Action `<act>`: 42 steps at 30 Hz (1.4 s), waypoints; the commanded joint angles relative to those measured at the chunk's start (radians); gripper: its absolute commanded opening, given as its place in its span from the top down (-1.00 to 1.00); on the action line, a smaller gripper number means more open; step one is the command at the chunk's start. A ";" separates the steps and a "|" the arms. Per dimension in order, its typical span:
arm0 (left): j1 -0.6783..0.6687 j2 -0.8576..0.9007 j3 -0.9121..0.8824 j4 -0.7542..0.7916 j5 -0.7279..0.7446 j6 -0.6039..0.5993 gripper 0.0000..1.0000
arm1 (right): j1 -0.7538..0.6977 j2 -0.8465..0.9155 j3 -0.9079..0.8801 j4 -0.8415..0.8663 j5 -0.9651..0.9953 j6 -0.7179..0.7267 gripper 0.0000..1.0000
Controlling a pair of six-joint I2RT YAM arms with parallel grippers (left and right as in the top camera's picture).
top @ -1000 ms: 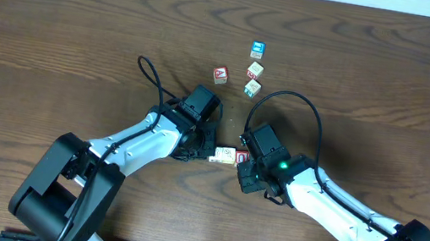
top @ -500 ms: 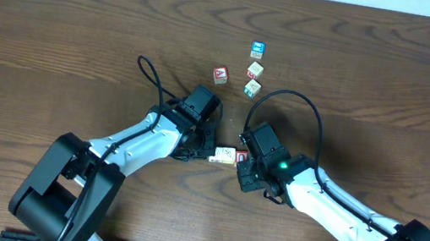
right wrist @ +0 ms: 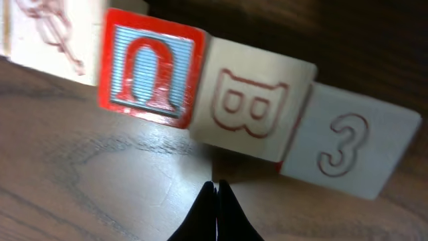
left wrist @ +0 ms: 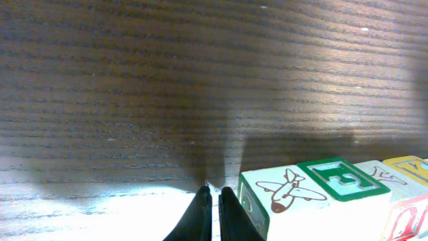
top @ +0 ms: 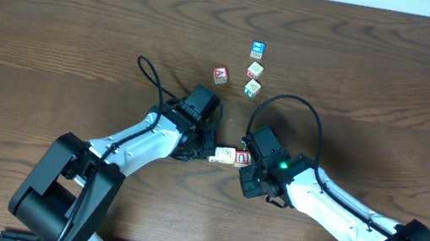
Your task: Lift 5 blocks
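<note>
Dark wood table [top: 59, 20] carried the blocks [top: 229, 155] in one touching row toward its front edge, long axis left to right. The left gripper [left wrist: 212, 203], fingers pressed together, sat just beside the row's left end. The right gripper [right wrist: 215, 195], likewise pinched empty, faced its long side.

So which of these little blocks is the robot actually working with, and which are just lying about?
In the job:
row of blocks, lined up between the two arms
left gripper, shut, at one end
right gripper, shut, facing the long side

Lying about, farther back:
red A cube
blue-faced cube
pale cube
green-edged cube
</note>
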 commanded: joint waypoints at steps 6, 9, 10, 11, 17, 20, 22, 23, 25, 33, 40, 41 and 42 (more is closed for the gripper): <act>0.003 0.016 -0.007 -0.002 0.005 -0.002 0.85 | 0.005 0.010 0.003 -0.080 0.161 0.234 0.98; 0.003 0.016 -0.007 -0.002 0.005 -0.002 0.85 | 0.002 0.010 0.003 -0.095 0.198 0.275 0.98; 0.003 0.016 -0.007 -0.002 0.005 -0.002 0.85 | -0.001 0.010 0.003 -0.095 0.198 0.275 0.97; 0.003 0.016 -0.007 -0.002 0.005 -0.002 0.85 | -0.006 0.010 0.003 -0.094 0.197 0.275 0.98; 0.003 0.016 -0.007 -0.002 0.005 -0.002 0.85 | -0.039 0.010 0.003 -0.095 0.229 0.276 0.98; 0.003 0.016 -0.007 -0.002 0.005 -0.002 0.85 | -0.067 0.010 0.003 -0.095 0.244 0.275 0.97; 0.003 0.016 -0.007 -0.002 0.005 -0.002 0.85 | -0.092 0.010 0.003 -0.093 0.246 0.275 0.98; 0.003 0.016 -0.007 -0.002 0.005 -0.002 0.85 | -0.103 0.010 0.003 -0.090 0.245 0.270 0.98; 0.003 0.016 -0.007 -0.002 0.005 -0.002 0.85 | -0.122 0.010 0.003 -0.072 0.229 0.224 0.98; 0.003 0.016 -0.007 -0.002 0.005 -0.002 0.85 | -0.134 0.010 0.003 -0.027 0.106 0.088 0.98; 0.003 0.016 -0.007 -0.002 0.006 -0.002 0.85 | -0.134 0.010 0.003 -0.097 0.096 0.137 0.98; 0.003 0.016 -0.007 -0.002 0.006 -0.002 0.85 | -0.133 0.010 0.003 -0.093 0.087 0.131 0.97; 0.003 0.016 -0.007 -0.002 0.006 -0.002 0.85 | -0.132 0.010 0.003 -0.085 0.073 0.116 0.98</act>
